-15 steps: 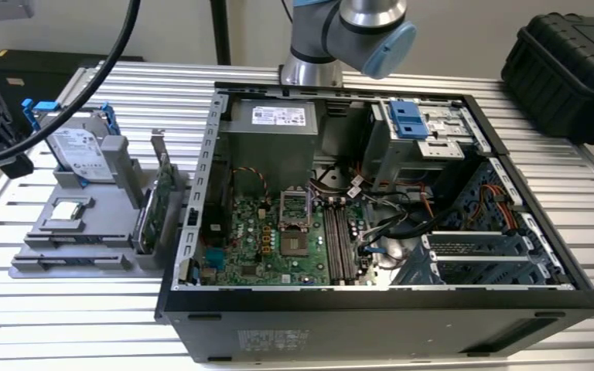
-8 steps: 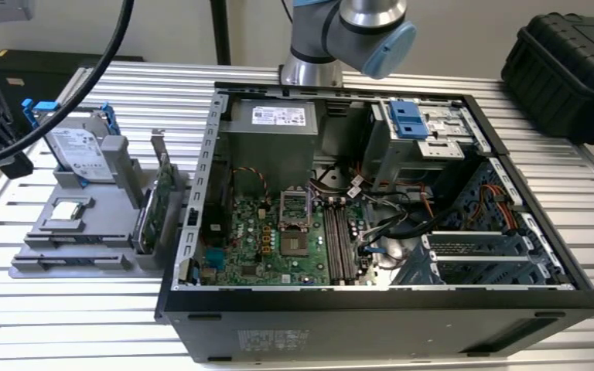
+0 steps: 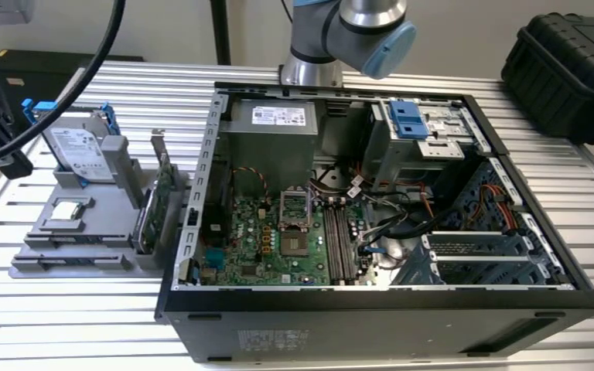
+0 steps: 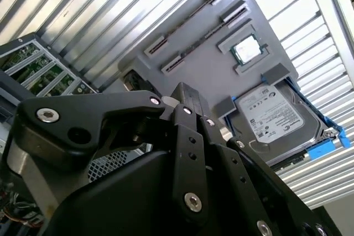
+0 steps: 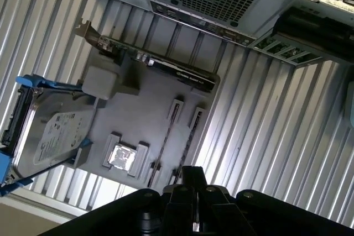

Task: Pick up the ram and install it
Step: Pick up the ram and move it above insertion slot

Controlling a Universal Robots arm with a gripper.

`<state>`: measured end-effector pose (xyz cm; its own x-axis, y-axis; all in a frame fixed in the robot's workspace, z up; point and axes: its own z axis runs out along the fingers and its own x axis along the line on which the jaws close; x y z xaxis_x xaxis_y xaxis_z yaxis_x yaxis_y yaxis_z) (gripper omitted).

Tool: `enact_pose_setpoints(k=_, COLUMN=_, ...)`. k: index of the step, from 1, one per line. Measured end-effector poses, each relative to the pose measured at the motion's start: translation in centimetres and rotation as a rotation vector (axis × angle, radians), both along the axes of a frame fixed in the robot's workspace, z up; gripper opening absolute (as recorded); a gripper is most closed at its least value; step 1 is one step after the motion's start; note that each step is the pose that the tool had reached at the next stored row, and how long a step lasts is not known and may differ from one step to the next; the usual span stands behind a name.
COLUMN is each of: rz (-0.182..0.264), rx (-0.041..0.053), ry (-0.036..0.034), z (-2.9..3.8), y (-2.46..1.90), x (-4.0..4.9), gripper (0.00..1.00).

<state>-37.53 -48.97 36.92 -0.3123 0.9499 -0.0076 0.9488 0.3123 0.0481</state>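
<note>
Black two-finger tool (image 5: pixel 192 174), tips together, hangs over the thin edge-up ram stick (image 5: pixel 166 143); exterior view: 9 o'clock of black computer case (image 3: pixel 380 309).

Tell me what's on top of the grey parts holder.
A hard drive, a silver processor chip, an upright expansion card, and thin strips in two slots, possibly the ram. The pincer covers part of the holder.

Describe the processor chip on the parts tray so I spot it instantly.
To the exterior view's left of the open black computer case sits a grey plastic parts tray. On it, the small square silver processor chip lies flat in a raised frame. Its neighbours, a blue-railed silver hard drive and a green expansion card, stand on edge and are larger.
</note>
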Motion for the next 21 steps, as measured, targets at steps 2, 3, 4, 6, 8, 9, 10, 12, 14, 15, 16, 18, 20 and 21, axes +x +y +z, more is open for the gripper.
enact_pose_setpoints(k=2, rz=-0.015, rx=0.0, ry=0.0, z=-0.01, y=0.0, x=-0.02, gripper=0.0)
enact_pose_setpoints(k=3, rz=-0.022, rx=0.0, ry=0.0, z=-0.01, y=0.0, x=-0.03, gripper=0.0)
enact_pose_setpoints(k=4, rz=-0.029, rx=0.0, ry=0.0, z=-0.02, y=0.0, x=-0.04, gripper=0.0)
enact_pose_setpoints(k=6, rz=-0.044, rx=0.0, ry=0.0, z=-0.03, y=0.0, x=-0.06, gripper=0.0)
enact_pose_setpoints(k=8, rz=-0.06, rx=0.0, ry=0.0, z=-0.04, y=0.0, x=-0.08, gripper=0.0)
enact_pose_setpoints(k=9, rz=-0.067, rx=0.0, ry=-0.0001, z=-0.05, y=0.0, x=-0.1, gripper=0.0)
enact_pose_setpoints(k=10, rz=-0.076, rx=0.0, ry=0.0, z=-0.05, y=0.0, x=-0.11, gripper=0.0)
enact_pose_setpoints(k=12, rz=-0.091, rx=0.0, ry=0.0, z=-0.06, y=0.0, x=-0.13, gripper=0.0)
enact_pose_setpoints(k=14, rz=-0.107, rx=-0.0001, ry=0.0001, z=-0.07, y=0.0, x=-0.15, gripper=0.0)
enact_pose_setpoints(k=15, rz=-0.115, rx=0.0, ry=0.0, z=-0.07, y=0.0, x=-0.16, gripper=0.0)
enact_pose_setpoints(k=16, rz=-0.122, rx=0.0, ry=0.0, z=-0.08, y=0.0, x=-0.17, gripper=0.0)
enact_pose_setpoints(k=18, rz=-0.137, rx=0.0001, ry=0.0, z=-0.09, y=0.0, x=-0.19, gripper=0.0)
enact_pose_setpoints(k=20, rz=-0.151, rx=0.0, ry=0.0, z=-0.1, y=0.0, x=-0.21, gripper=0.0)
enact_pose_setpoints(k=21, rz=-0.159, rx=0.0001, ry=-0.0001, z=-0.11, y=0.0, x=-0.23, gripper=0.0)
